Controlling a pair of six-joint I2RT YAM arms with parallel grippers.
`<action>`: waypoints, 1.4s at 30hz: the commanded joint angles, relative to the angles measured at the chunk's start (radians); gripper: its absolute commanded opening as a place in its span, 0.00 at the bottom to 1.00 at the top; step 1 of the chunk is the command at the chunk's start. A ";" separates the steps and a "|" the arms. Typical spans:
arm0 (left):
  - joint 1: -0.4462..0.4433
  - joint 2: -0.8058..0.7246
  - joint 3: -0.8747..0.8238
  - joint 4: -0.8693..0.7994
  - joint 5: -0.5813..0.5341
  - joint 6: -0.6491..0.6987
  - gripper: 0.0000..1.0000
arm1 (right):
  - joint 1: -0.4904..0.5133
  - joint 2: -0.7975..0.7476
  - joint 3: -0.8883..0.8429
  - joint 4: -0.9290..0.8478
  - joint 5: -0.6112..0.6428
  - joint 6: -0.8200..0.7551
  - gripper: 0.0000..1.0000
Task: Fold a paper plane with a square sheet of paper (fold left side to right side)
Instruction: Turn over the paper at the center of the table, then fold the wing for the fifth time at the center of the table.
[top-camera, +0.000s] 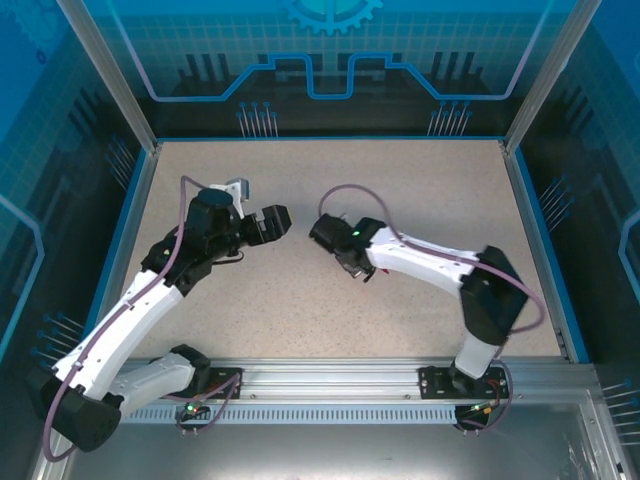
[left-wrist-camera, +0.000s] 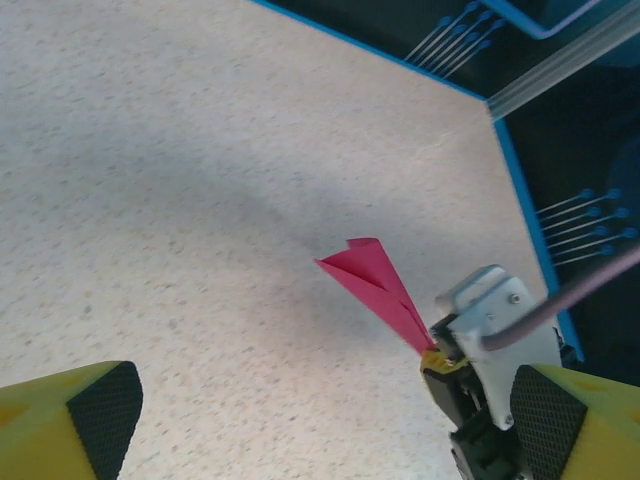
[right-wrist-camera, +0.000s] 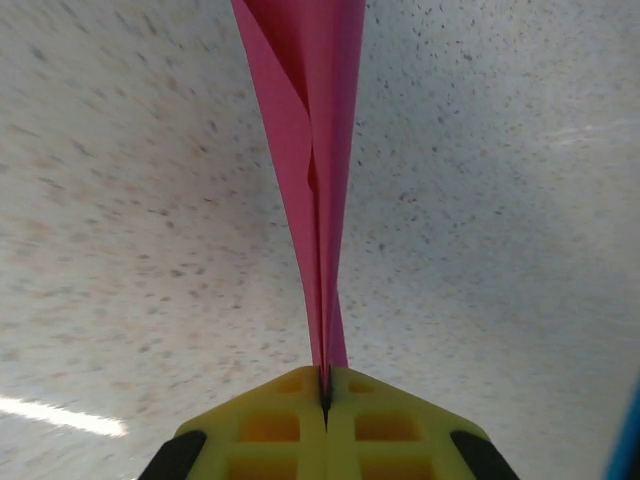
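The right gripper (right-wrist-camera: 325, 385) is clenched with its yellow fingers pressed flat together, pinching one narrow end of the paper (right-wrist-camera: 310, 120). From that pinch the paper runs away over the speckled table (left-wrist-camera: 150, 150) as a long, slim pink wedge of several layers, one flap lapping over another along a central crease. In the left wrist view it reads as a pointed dart sticking out from the right gripper's tip, with a small folded lip at its far end and a soft shadow beneath. Whether its far end touches the table or hangs just above it I cannot tell. The left gripper (left-wrist-camera: 325, 410) is spread wide, with nothing between its pads, and sits near the paper without touching it. From above, the two grippers face each other near the middle of the table. By my reading the folding is largely done, as the square is now a narrow plane-like shape. What seems left is perhaps pressing the creases or spreading the wings, then setting it down and releasing.
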 joint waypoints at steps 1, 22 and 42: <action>0.010 -0.031 -0.013 -0.062 -0.060 0.024 0.99 | 0.037 0.094 0.074 -0.090 0.208 -0.026 0.00; 0.017 -0.005 -0.034 -0.087 -0.001 -0.011 0.99 | 0.039 0.257 0.153 -0.057 -0.268 0.017 0.33; 0.023 0.243 -0.118 0.175 0.311 -0.136 0.98 | -0.254 -0.310 -0.173 0.268 -0.752 0.071 0.96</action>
